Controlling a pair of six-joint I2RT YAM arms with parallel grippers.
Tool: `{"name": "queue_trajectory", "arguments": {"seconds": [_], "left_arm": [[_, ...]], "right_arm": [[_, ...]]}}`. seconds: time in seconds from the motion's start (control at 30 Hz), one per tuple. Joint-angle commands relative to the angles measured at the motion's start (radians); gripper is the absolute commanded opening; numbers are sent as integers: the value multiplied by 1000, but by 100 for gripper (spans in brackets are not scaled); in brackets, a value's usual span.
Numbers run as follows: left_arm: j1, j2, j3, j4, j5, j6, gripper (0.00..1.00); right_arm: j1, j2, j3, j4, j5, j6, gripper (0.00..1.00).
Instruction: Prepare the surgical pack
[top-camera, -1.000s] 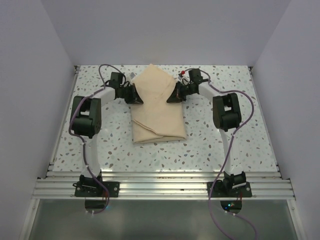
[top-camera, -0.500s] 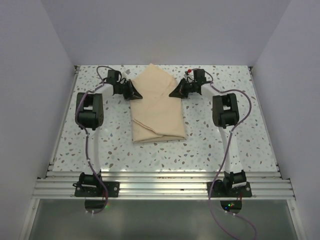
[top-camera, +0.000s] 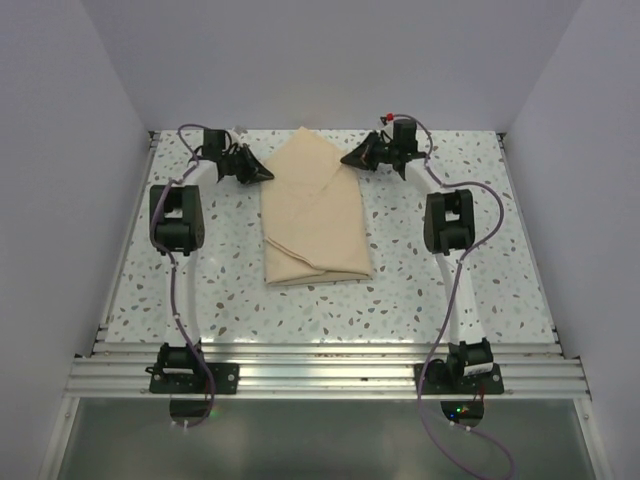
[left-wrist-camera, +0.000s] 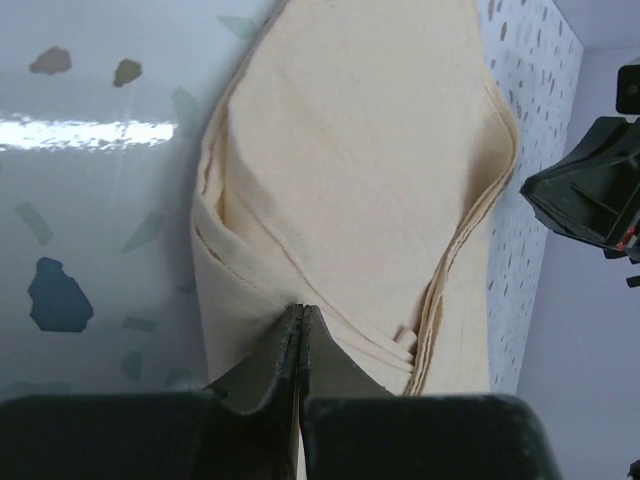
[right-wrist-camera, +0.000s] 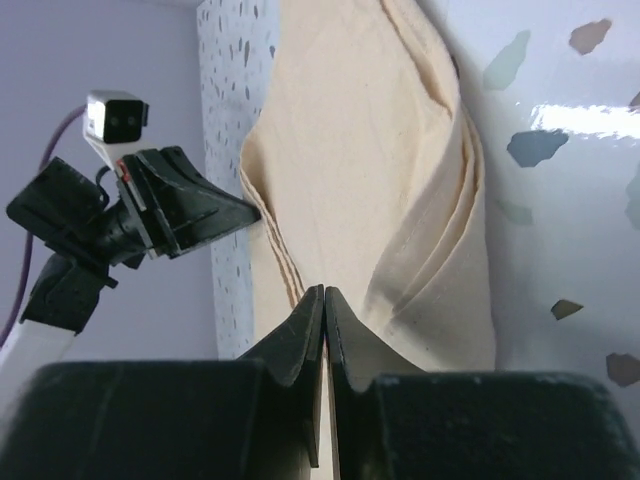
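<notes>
The surgical pack (top-camera: 315, 220) is a tan folded bundle lying lengthwise in the middle of the table, its far end tapering to a point. My left gripper (top-camera: 268, 176) is shut, with its tips at the pack's far left edge. My right gripper (top-camera: 345, 160) is also shut, at the pack's far right edge. In the left wrist view the shut tips (left-wrist-camera: 301, 310) sit against layered folds of the pack (left-wrist-camera: 370, 150). The right wrist view shows its tips (right-wrist-camera: 324, 292) closed at the pack (right-wrist-camera: 350, 150). I cannot tell whether either gripper pinches any cloth.
The speckled table (top-camera: 450, 290) is walled in at the back and on both sides. Aluminium rails (top-camera: 320, 365) run along the near edge, by the arm bases. Each wrist camera sees the opposite gripper across the pack: the right one (left-wrist-camera: 590, 190) and the left one (right-wrist-camera: 190, 215).
Both grippers have slid from the pack's mid sides toward the far end of the table and stayed shut. The pack has not visibly moved.
</notes>
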Motion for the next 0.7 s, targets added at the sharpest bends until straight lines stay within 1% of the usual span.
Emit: {"name": "queue_trajectory", "arguments": {"seconds": [0.0,0.1,0.17,0.23,0.3,0.33,0.37,0.4,0.43,0.47,0.5,0.53,0.57,0.6,0.67], "left_arm": [[10,83,23,0,-6,-79,1],[10,124,51,-30,-20,-95,1],[37,142,86,-81,-37,-92,1],[50,135,89,-86,-51,-95,1],[60,126,94,-81,-46,-93,2],[67,117,97,-75,-41,-84,6],[69,85,94,-60,-34,-77,19],[69,65,89,-28,-29,-66,25],[70,40,66,-11,-28,-47,30],[69,-18,49,11,-31,-38,39],[70,-46,20,37,-49,-29,41],[72,-89,13,37,-64,-3,44],[73,-106,5,37,-80,9,47],[75,-118,-3,36,-106,22,47],[79,-124,-1,31,-124,37,50]], "right_arm": [[1,77,57,-23,55,58,6],[0,100,43,-84,116,51,5],[0,105,43,-127,148,38,5],[-5,97,60,-190,184,2,5],[-8,85,64,-192,192,-28,6],[-8,74,71,-183,184,-35,7],[-9,71,90,-174,172,-40,8],[-9,66,101,-169,143,-46,10],[-11,51,110,-158,130,-49,14],[-14,36,109,-151,121,-52,17],[-14,19,101,-148,124,-69,19],[-17,-28,88,-143,132,-78,24],[-20,-52,50,-138,136,-86,26],[-28,-76,34,-135,142,-100,29],[-35,-119,8,-154,168,-121,40]]}}
